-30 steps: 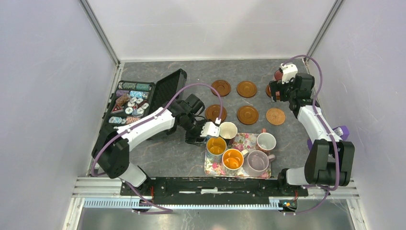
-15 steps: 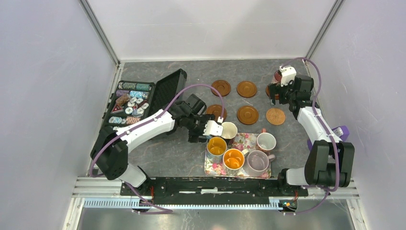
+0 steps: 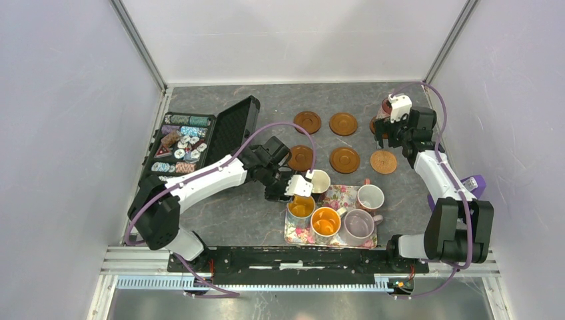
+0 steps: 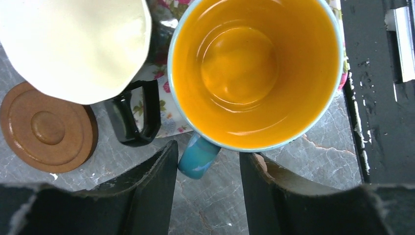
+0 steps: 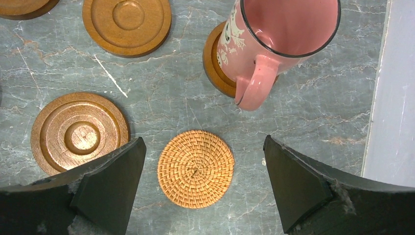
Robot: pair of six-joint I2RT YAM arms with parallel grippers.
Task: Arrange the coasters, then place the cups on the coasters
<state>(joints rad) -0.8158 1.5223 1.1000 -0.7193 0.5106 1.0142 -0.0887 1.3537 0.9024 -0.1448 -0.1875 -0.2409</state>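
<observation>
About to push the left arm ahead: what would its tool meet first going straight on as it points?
Probably the blue handle of the orange-lined mug, lying between the open fingers of the left tool; depth is unclear.

Plain pale walls [image 3: 293, 37] are enclosing a grey marbled tabletop [image 3: 246, 220] on the left, far and right; an aluminium rail [image 3: 123, 257] is running along the near edge.

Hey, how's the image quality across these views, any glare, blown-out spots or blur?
Left wrist view: glossy highlights curve inside the orange-lined mug, and the cream lining of the black mug washes out nearly white. Right wrist view: sharp and evenly lit, with the weave of the woven coaster crisp. Top external view: soft, even light, no visible blur.
</observation>
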